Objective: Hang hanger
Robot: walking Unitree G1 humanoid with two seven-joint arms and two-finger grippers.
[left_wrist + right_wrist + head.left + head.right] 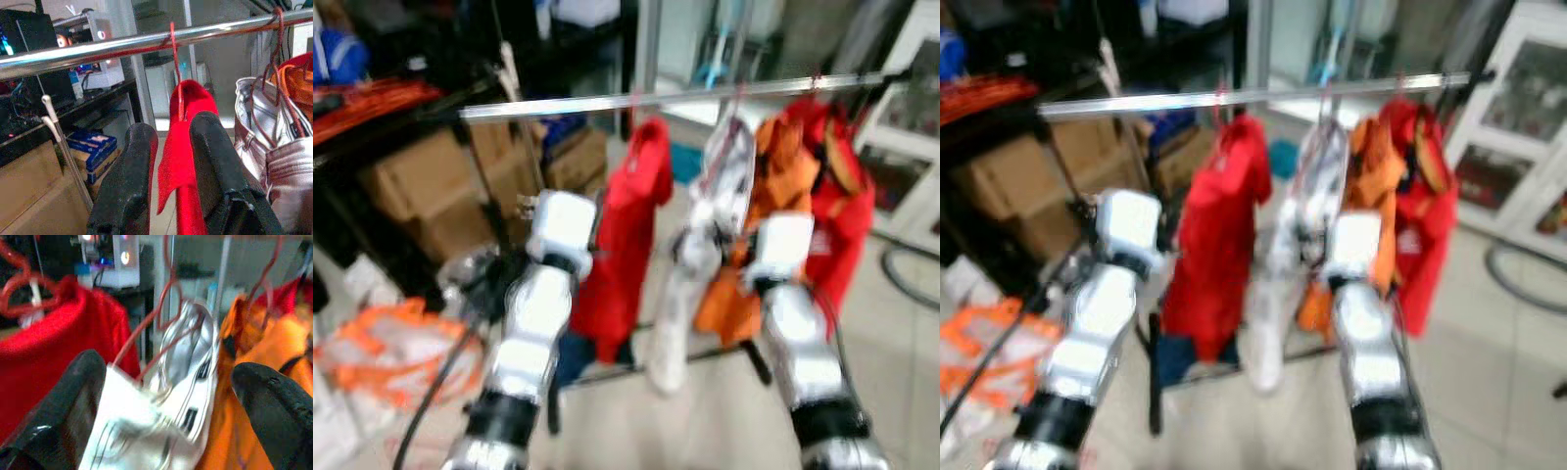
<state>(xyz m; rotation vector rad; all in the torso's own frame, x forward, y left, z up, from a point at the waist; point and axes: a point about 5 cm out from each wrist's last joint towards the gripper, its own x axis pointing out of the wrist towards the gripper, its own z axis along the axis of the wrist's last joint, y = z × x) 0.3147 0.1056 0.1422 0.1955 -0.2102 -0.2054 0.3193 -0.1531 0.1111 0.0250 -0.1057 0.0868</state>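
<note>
A silver rail [705,94] carries several hangers with clothes. A red garment [631,235] hangs from a red wire hanger [172,44] hooked over the rail. Beside it hang a silver-white garment [720,191], an orange one [781,186] and another red one [842,220]. My left gripper [173,125] is open just below the rail, with the red garment showing in the gap between its fingers [132,176]. My right gripper [168,369] stands wide open in front of the silver-white garment [161,421] and its hanger. Both silver arms [543,304] reach up toward the rack.
Cardboard boxes [421,186] and dark shelving stand behind the rack on the left. An orange and white bundle [386,348] lies on the floor at lower left. A white cabinet [911,147] and a black cable [901,279] are on the right. The rack's black foot [756,360] crosses the pale floor.
</note>
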